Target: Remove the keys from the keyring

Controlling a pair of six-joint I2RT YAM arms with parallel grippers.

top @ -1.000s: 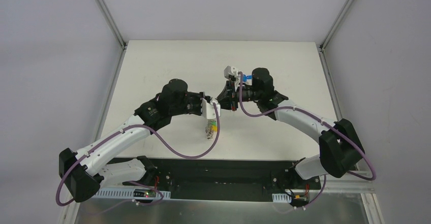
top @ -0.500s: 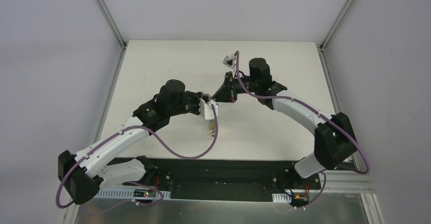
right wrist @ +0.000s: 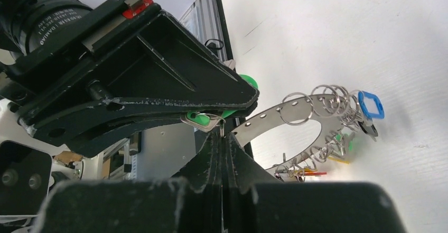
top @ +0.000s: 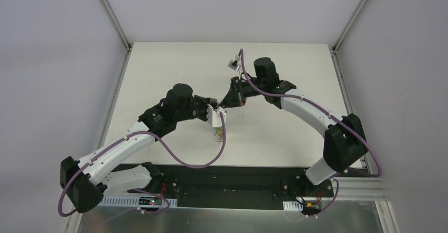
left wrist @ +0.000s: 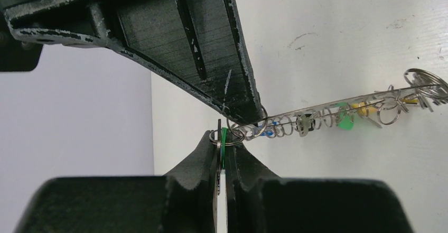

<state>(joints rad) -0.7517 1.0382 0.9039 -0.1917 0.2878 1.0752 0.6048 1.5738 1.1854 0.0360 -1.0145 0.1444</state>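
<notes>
My left gripper (left wrist: 224,137) is shut on a green-headed key (left wrist: 223,147), pinched edge-on at its small split ring. My right gripper (right wrist: 222,136) is shut on a thin small split ring (right wrist: 221,127), tip to tip with the left one. In the top view both grippers (top: 216,106) (top: 226,102) meet above the table's middle. The keyring (right wrist: 296,107) is a grey perforated metal hoop hanging beside them, also shown edge-on (left wrist: 338,104). It carries several small rings with a blue key (right wrist: 371,106), a green key (left wrist: 344,121) and a yellow key (left wrist: 364,108).
The white table (top: 274,132) lies under both arms. Grey enclosure walls and metal posts (top: 111,16) stand at the back corners. A purple cable (top: 222,143) loops below the left wrist.
The right wrist has swung back and left while its tip stays at the left gripper. The left gripper has shifted slightly, and the hanging keys still show beneath it.
</notes>
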